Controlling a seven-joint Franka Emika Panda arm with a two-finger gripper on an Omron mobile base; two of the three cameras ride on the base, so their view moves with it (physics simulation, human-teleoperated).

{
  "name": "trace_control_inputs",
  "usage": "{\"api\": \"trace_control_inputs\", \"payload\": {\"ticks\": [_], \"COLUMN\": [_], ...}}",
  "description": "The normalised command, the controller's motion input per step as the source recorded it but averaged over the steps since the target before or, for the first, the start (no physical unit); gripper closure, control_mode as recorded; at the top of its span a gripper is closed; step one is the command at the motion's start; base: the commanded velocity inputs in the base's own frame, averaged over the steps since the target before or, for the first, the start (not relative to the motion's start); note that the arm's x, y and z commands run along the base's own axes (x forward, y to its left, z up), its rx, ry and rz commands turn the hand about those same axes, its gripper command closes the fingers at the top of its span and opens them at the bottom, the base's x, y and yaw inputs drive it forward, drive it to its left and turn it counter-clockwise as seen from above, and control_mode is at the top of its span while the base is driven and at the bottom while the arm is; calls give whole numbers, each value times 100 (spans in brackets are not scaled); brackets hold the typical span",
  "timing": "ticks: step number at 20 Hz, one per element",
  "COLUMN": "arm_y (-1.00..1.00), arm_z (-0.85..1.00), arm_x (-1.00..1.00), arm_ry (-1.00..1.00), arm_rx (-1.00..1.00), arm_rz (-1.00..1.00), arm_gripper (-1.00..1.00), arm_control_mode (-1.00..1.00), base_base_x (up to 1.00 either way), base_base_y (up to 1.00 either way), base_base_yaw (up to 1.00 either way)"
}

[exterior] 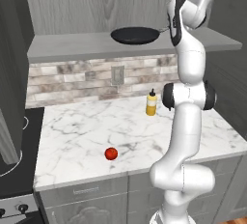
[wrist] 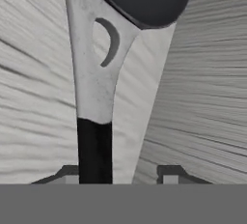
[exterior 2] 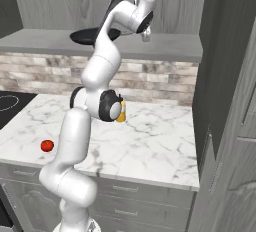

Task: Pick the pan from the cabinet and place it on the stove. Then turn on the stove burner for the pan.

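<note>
Jaws (wrist: 118, 175) flank the matte black pan's (exterior: 135, 35) thin straight handle (wrist: 94, 150).

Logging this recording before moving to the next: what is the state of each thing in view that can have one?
pan: flat on the cabinet shelf, not lifted.
pan handle: running between the gripper fingertips.
gripper: jaws partly apart either side of the handle; grip not confirmed.
stove: bare glass, nothing on the visible burner ring.
yellow bottle: upright on the counter.
tomato: resting on the counter.
</note>
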Motion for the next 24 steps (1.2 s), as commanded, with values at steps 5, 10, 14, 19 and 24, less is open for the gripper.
{"api": "trace_control_inputs", "payload": {"ticks": [5, 10, 14, 19, 24], "arm_y": [11, 0, 0, 0, 0], "arm_z": [-20, -21, -26, -34, -31], "arm_x": [-16, -34, -55, -56, -55], "arm_ry": [-6, -13, -17, -22, -22], "arm_rx": [0, 0, 4, 6, 5], "arm_rz": [0, 0, -3, -4, -4], "arm_gripper": [100, 100, 100, 100, 100], "arm_control_mode": [-100, -100, -100, -100, -100], "base_base_x": [0, 0, 0, 0, 0], "base_base_y": [0, 0, 0, 0, 0], "base_base_yaw": [0, 0, 0, 0, 0]}}
